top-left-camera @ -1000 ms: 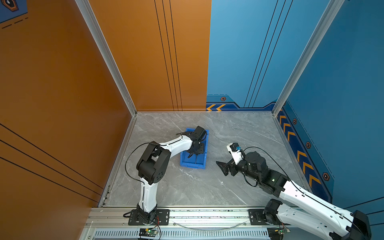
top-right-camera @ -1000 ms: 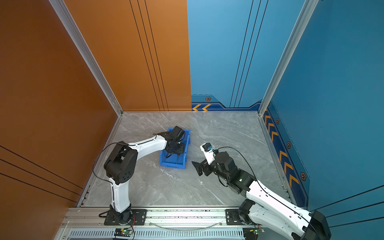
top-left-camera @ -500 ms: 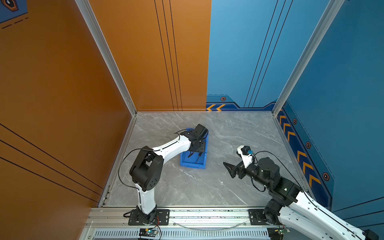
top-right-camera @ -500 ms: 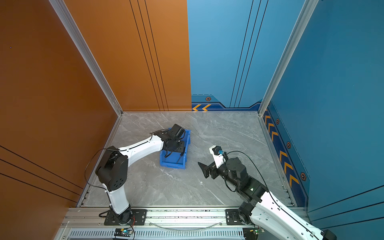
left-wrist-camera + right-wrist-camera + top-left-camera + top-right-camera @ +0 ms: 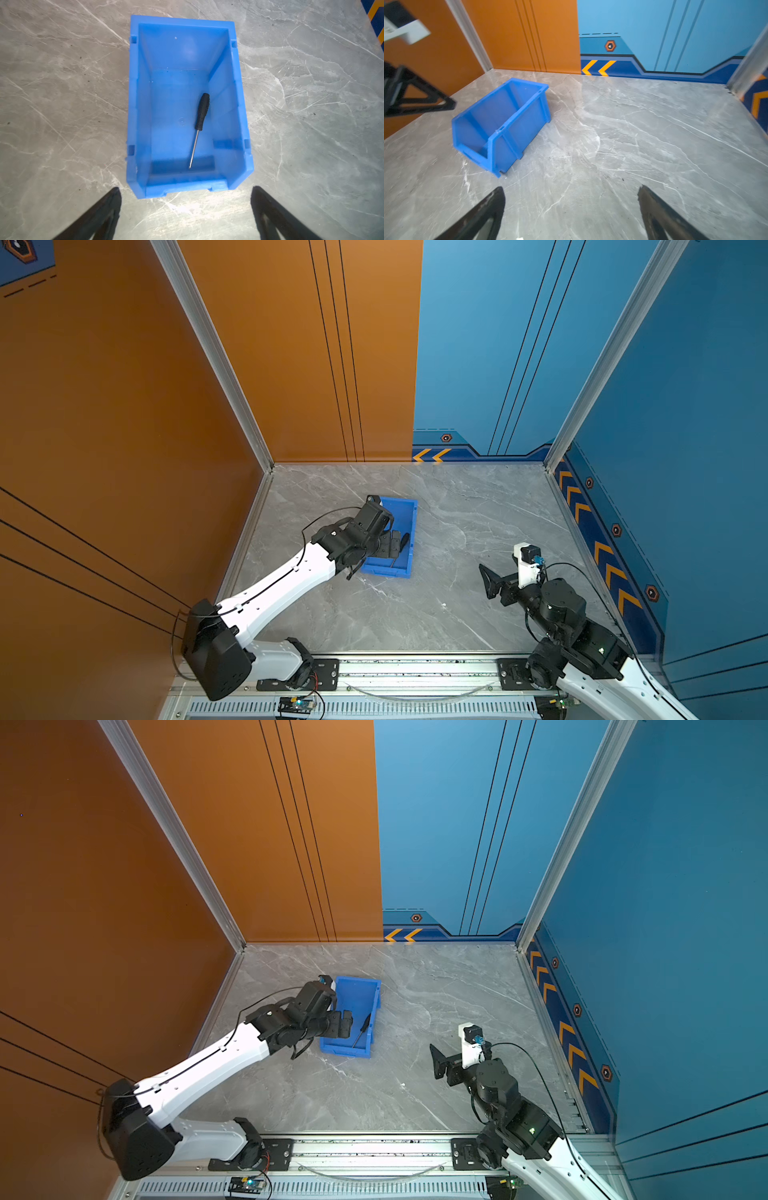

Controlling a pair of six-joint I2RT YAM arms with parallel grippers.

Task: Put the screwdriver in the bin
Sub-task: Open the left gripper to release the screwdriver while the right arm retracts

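Note:
The blue bin (image 5: pixel 141 104) stands on the grey marble table, left of centre in both top views (image 5: pixel 400 502) (image 5: pixel 358 982). The screwdriver (image 5: pixel 202 112) lies flat on the bin's floor, black handle toward the bin's tall back wall and thin shaft toward its low front edge; a top view shows it near the right wall (image 5: pixel 362 1031). My left gripper (image 5: pixel 185 188) hangs open over the bin's front end, holding nothing (image 5: pixel 392 543). My right gripper (image 5: pixel 571 187) is open and empty above bare table, well to the right of the bin (image 5: pixel 492 580).
Orange panels wall the left and back left, blue panels the back right and right. A metal rail (image 5: pixel 415 672) with both arm bases runs along the front edge. The right wrist view shows the bin (image 5: pixel 517 128) from its side, with the left gripper (image 5: pixel 415 99) beside it.
The left gripper went from shut to wide open and let go of the screwdriver, which now lies in the bin. The right arm pulled back to the right.

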